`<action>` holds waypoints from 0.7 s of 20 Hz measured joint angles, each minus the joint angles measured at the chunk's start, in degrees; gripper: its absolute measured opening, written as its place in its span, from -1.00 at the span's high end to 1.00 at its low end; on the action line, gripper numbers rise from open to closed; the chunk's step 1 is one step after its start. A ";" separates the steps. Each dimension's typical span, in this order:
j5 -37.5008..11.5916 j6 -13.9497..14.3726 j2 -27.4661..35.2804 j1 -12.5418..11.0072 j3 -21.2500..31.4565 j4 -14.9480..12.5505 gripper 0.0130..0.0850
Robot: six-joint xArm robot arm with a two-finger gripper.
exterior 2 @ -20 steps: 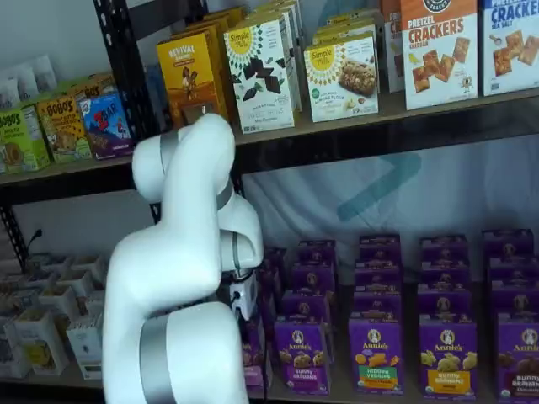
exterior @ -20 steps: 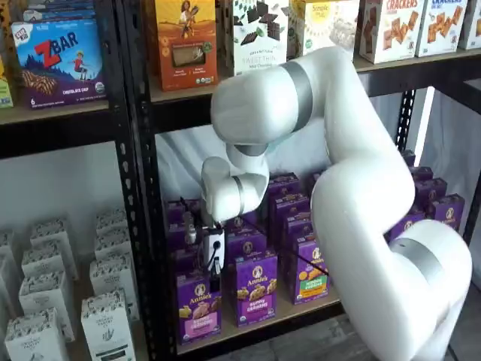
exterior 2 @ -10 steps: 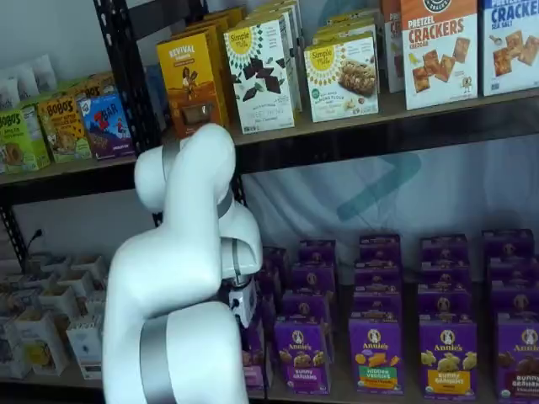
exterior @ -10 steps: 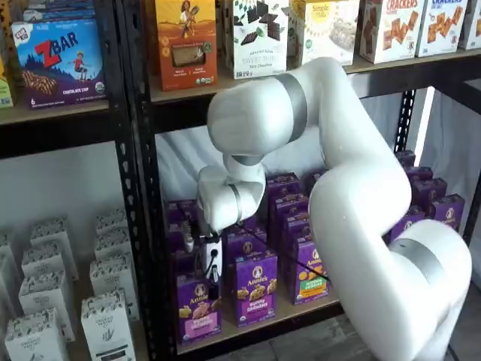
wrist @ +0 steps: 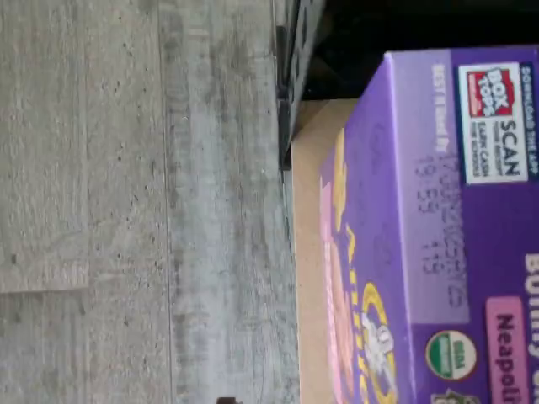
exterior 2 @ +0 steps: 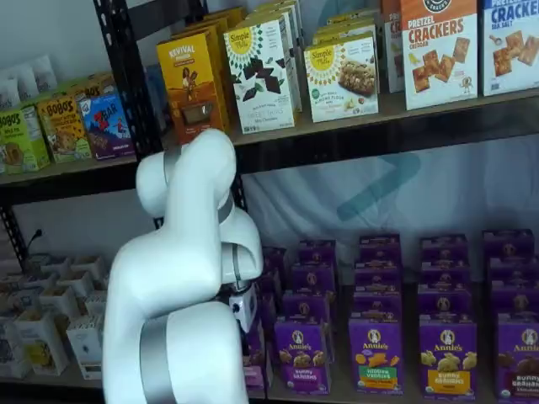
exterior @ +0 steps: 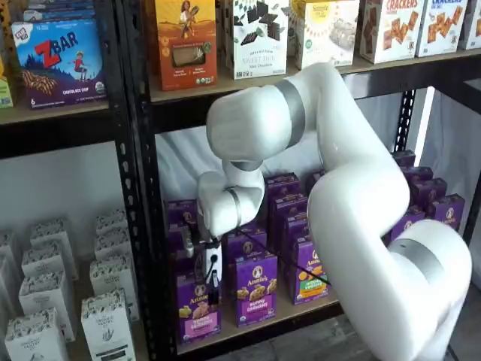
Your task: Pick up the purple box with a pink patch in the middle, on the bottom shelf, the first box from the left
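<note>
The purple box (exterior: 198, 310) stands upright at the left end of the bottom shelf (exterior: 297, 310), in the front row, with a bunny logo and a pink band. My gripper (exterior: 213, 283) hangs just in front of it, with the black fingers down at the box's upper edge. They show side-on, so no gap can be read. In a shelf view the white arm covers part of the box (exterior 2: 255, 358). The wrist view shows the box's top and pink-banded front (wrist: 421, 236) very close, on the tan board (wrist: 305, 252).
More purple Annie's cartons (exterior: 254, 289) stand close to its right, one with an orange-and-green patch (exterior: 310, 272). A black rack post (exterior: 139, 226) rises just to its left. White cartons (exterior: 105, 323) fill the neighbouring bay. Grey floor (wrist: 126, 202) lies below the black shelf beam (wrist: 290, 84).
The arm has lowered, and the gripper has come down in front of the purple box. The boxes have not moved.
</note>
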 joint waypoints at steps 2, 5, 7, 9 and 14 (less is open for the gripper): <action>-0.55 -0.43 0.18 0.04 0.01 0.51 -1.00; -0.63 -0.63 0.43 0.04 -0.25 0.72 -0.89; -0.59 -0.88 0.51 0.02 -0.35 0.99 -0.78; -0.45 -0.93 0.54 0.02 -0.42 1.07 -0.67; -0.06 -0.60 0.56 0.03 -0.48 0.69 -0.44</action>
